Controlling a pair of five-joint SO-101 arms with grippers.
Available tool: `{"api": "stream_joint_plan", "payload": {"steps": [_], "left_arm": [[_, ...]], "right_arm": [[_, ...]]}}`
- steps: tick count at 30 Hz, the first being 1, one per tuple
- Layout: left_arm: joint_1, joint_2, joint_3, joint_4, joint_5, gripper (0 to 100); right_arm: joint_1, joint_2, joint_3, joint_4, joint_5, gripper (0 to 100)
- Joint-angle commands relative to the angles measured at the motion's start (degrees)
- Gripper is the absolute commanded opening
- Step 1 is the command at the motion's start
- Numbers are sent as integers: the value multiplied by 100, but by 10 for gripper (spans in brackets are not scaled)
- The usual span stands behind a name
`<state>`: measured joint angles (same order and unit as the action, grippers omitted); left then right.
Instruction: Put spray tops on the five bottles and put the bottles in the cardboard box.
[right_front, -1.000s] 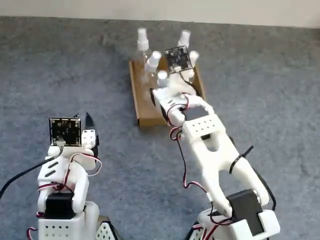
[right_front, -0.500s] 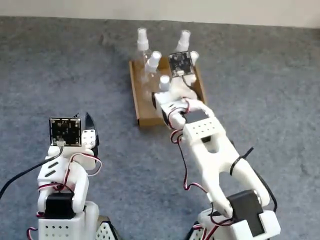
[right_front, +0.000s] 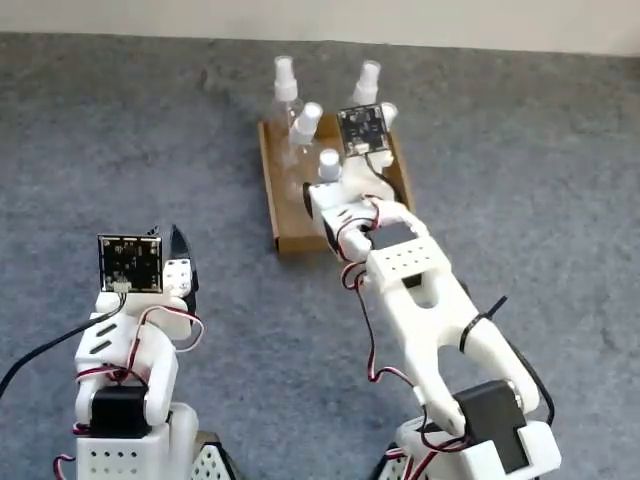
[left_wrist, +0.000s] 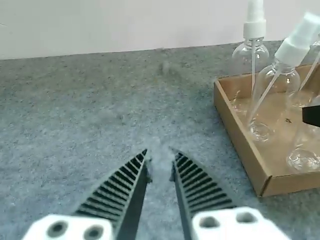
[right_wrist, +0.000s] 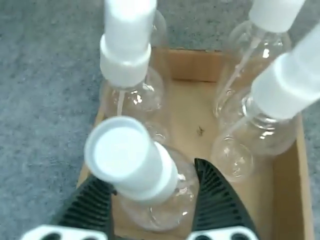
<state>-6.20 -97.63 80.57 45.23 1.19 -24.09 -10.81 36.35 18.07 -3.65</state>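
The grey tabletop (right_front: 520, 150) carried the cardboard box (right_front: 272, 200), which lay straight ahead of the right arm and well off from the left. The right gripper (right_wrist: 150, 172) hung over the box's near end. Its jaws pinched an upright, capped bottle (right_wrist: 160, 210) inside the box, long axis vertical between them. The other capped bottles (right_wrist: 272, 100) stood toward the box's far end. The left gripper (left_wrist: 160, 157) sat well short of the box, jaws slightly parted and empty.

Five bottles (right_front: 307, 118) stand in the box (right_front: 283, 215), two at its rear, two at its middle and the front bottle (right_wrist: 150, 200) clasped by the right gripper (right_wrist: 152, 180), with the left gripper (left_wrist: 159, 160) well off the box's front left, over the carpet (right_front: 120, 130).
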Motion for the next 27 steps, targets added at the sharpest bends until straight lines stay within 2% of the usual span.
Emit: {"api": "stream_joint_plan", "payload": {"steps": [1, 13, 19, 27], "left_arm": [[145, 4, -22, -123, -26, 10], [145, 4, -22, -123, -26, 10], [154, 4, -22, -123, -26, 10], [154, 4, -22, -123, -26, 10]], "right_arm": [[22, -303, -57, -110, -35, 12], [4, -312, -57, -101, -44, 256], [4, -365, -84, -84, -44, 296], [-4, -382, -338, 620, -44, 296]]}}
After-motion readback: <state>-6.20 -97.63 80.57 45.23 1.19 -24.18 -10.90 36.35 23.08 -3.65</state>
